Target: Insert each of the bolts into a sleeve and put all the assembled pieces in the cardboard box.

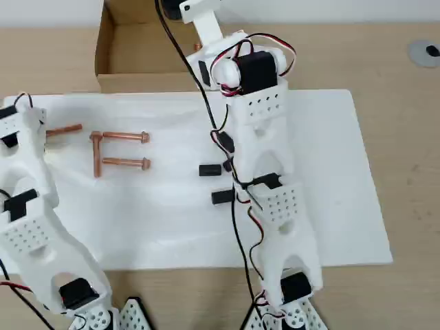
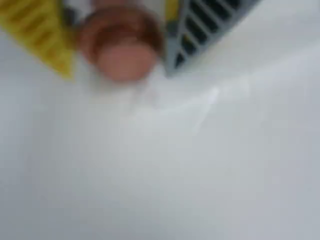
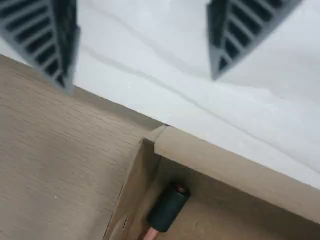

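While the right hand (image 3: 140, 77) gapes over the rim of the cardboard box (image 3: 225, 162), the left hand (image 2: 117, 67) pinches a bolt (image 2: 122, 47): stiff, light, probably slippery; grip mid-shank.

Copper bolts (image 1: 125, 137), black sleeves (image 1: 210, 170), white mat (image 1: 137, 227), brown cardboard box (image 1: 137, 82), wood-grain table (image 1: 399, 82)

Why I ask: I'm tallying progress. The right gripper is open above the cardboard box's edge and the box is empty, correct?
Not empty: the right wrist view shows a sleeve with a bolt in it lying inside the cardboard box. The right gripper is indeed open above its edge.
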Controlling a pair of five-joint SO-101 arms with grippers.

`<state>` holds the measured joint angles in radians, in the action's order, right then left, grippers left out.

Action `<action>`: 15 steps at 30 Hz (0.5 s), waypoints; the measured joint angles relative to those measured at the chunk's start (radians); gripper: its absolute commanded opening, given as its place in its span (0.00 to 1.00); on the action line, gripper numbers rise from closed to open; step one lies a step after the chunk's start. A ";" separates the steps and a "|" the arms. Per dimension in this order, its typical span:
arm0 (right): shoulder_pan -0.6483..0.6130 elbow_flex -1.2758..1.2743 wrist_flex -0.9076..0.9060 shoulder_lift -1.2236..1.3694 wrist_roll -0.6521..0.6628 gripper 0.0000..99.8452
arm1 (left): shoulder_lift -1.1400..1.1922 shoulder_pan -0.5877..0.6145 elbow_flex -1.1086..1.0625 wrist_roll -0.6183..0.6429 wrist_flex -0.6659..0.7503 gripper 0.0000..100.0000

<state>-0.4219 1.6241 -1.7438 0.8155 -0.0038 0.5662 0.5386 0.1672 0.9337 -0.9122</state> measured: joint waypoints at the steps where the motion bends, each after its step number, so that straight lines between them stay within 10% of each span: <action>1: 0.000 0.000 0.000 0.000 0.000 0.21 | 0.014 -0.003 0.031 -0.005 -0.028 0.05; 15: 0.041 0.000 0.000 0.000 0.000 0.21 | 0.130 -0.014 0.391 -0.078 -0.471 0.01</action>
<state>-0.3805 1.6241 -1.7438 0.8155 -0.0038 0.6966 0.5247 0.5585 0.8554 -1.3832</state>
